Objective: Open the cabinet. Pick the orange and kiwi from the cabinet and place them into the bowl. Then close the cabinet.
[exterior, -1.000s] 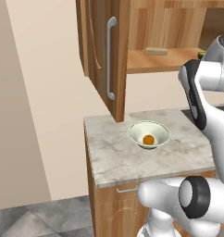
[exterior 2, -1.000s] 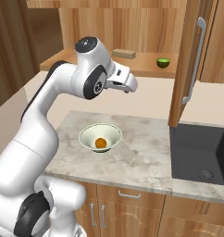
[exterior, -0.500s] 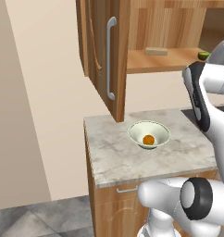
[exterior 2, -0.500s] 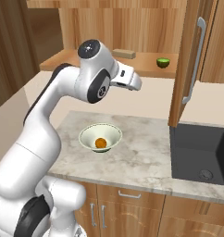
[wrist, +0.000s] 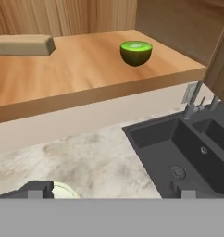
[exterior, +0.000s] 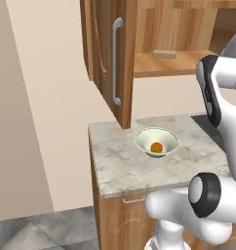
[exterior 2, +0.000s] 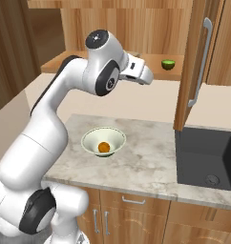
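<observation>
Resting in the pale, flared-rim bowl (exterior 2: 103,142) near the middle of the right base view, the small round orange (exterior 2: 104,147) sits on a mottled grey marble counter (exterior 2: 146,167). The cabinet (exterior: 110,58), brown wood-grain with a long silver bar handle, stands open at the top of the left base view. On its smooth wooden shelf, the glossy green kiwi (wrist: 136,53) lies at upper centre of the hand view, with a flat tan block (wrist: 23,45) well apart at upper left. A matte black sink (wrist: 188,152) fills the lower right. The gripper (wrist: 109,190) shows its dark fingertips (wrist: 36,190) spread wide and empty, touching nothing. The white arm arcs up, the hand raised level with the shelf, pointing toward the kiwi.
</observation>
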